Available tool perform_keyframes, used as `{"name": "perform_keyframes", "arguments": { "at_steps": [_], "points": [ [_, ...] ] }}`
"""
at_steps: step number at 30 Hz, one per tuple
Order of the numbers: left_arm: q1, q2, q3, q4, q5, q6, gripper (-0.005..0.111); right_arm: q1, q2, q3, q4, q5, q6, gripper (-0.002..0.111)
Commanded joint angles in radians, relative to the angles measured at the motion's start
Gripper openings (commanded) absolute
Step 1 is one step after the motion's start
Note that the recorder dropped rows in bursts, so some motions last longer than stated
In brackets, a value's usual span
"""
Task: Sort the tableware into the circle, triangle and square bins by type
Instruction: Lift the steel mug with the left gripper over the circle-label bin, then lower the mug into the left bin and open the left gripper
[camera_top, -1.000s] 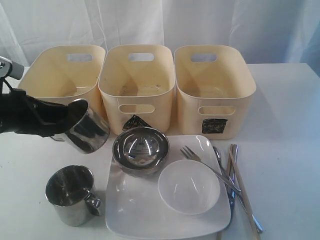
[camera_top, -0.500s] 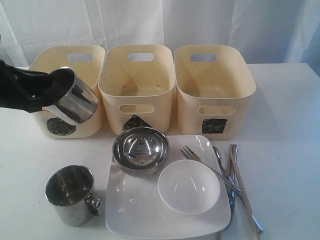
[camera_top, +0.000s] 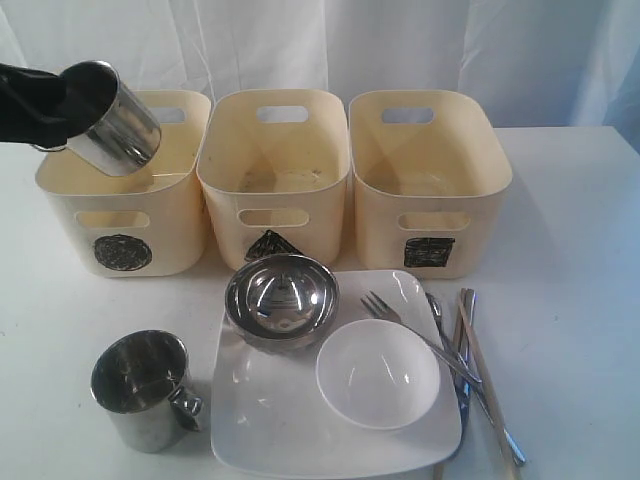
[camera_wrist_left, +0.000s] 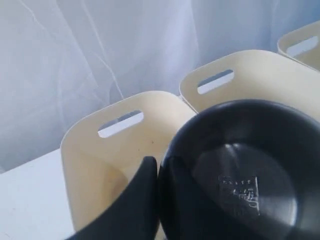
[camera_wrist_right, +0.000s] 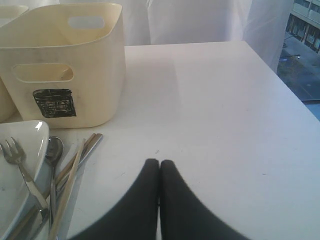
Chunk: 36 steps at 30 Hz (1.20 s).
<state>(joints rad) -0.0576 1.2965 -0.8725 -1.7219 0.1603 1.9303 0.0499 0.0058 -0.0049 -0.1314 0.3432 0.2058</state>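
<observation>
though unseen elsewhere, right claw (camera_wrist_right: 159, 163) closed

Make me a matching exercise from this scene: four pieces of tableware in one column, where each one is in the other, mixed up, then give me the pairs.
Sides as the exterior view shows them.

1 tilted steel mug
2 upright steel mug
3 steel bowl
4 chopsticks

A on the table, right of the plate
B on the plate
C in the left claw, over the circle bin
D on the table, left of the plate

Pairs: 1-C, 2-D, 3-B, 4-A
</observation>
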Motion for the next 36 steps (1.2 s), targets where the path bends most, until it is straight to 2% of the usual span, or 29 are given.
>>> {"name": "perform_keyframes", "arguments": {
  "at_steps": [1,4,10,26,36],
  "points": [
    [-0.004,0.087,-0.075,-0.022,-0.019,0.007,0.0,-0.001,-0.006,0.005,0.002,-0.008,-0.007,0.0],
    [-0.004,0.196,-0.152,-0.022,-0.07,0.041,0.0,-0.001,-0.006,0.005,0.002,-0.008,-0.007,0.0],
    [-0.004,0.326,-0.222,-0.022,-0.072,0.041,0.0,-0.001,-0.006,0.005,0.002,-0.008,-0.007,0.0],
    [-0.004,0.437,-0.234,-0.022,-0.07,0.04,0.0,-0.001,-0.006,0.005,0.002,-0.008,-0.007,0.0],
    [-0.004,0.441,-0.234,-0.022,-0.061,0.04,0.0,-0.001,-0.006,0.005,0.002,-0.008,-0.007,0.0]
  ]
}}
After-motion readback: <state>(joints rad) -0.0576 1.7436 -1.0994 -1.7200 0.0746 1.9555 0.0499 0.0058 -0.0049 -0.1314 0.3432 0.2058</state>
